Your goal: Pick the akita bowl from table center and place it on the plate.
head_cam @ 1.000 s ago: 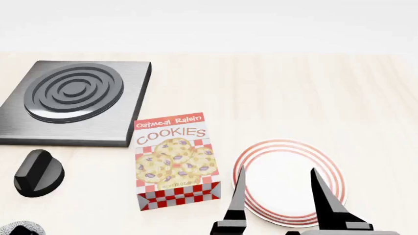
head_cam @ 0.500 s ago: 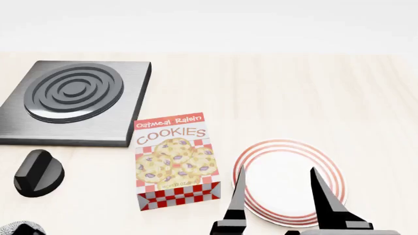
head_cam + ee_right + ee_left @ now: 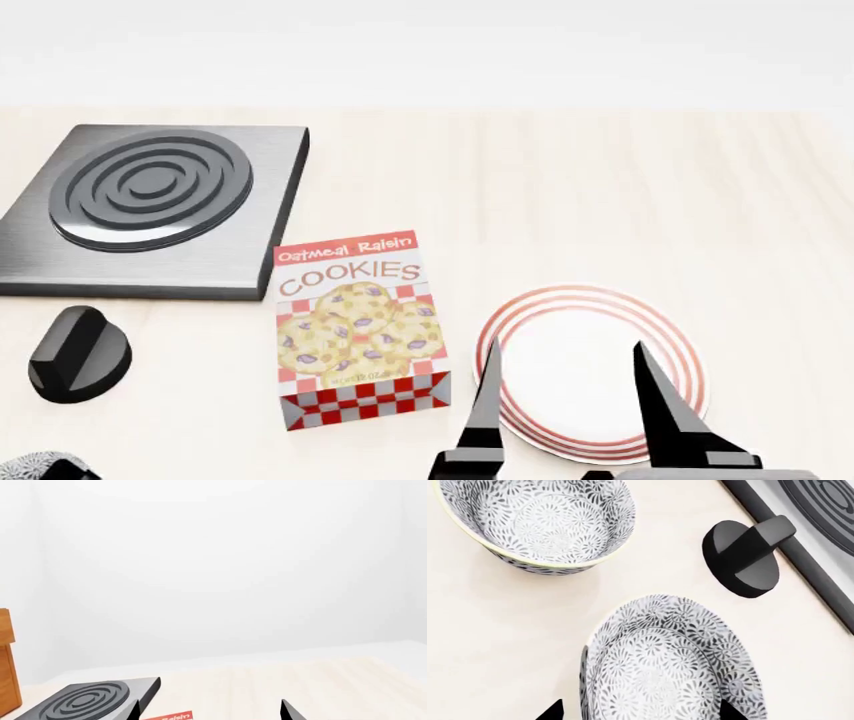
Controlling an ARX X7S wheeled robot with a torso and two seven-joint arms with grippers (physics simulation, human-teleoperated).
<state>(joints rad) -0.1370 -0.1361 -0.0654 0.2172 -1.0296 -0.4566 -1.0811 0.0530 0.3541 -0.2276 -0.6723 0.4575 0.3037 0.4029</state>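
While the head view runs from a grey stove plate (image 3: 150,205) at upper left to the plate (image 3: 591,371) at lower right, only a speckled sliver of the akita bowl (image 3: 43,466) shows at the lower-left corner. A black knob (image 3: 79,352) lies on the worktop (image 3: 561,190) just below the stove plate. At centre a cookie box (image 3: 355,326) lies flat, just left of the red-ringed plate.

The left wrist view looks down on the akita bowl (image 3: 670,662) at the lower middle of the frame, with the left tool (image 3: 640,714) spread wide, its two dark fingertips at either side of the bowl at the bottom edge; whether they touch it cannot be told. A second bowl (image 3: 540,522) of the same pattern sits at upper left, apart from the first, and the knob (image 3: 746,555) lies at upper right.

Reaching forward from the bottom of the head view, the right tool (image 3: 570,385) hangs over the near part of the plate, fingers parted and holding nothing.
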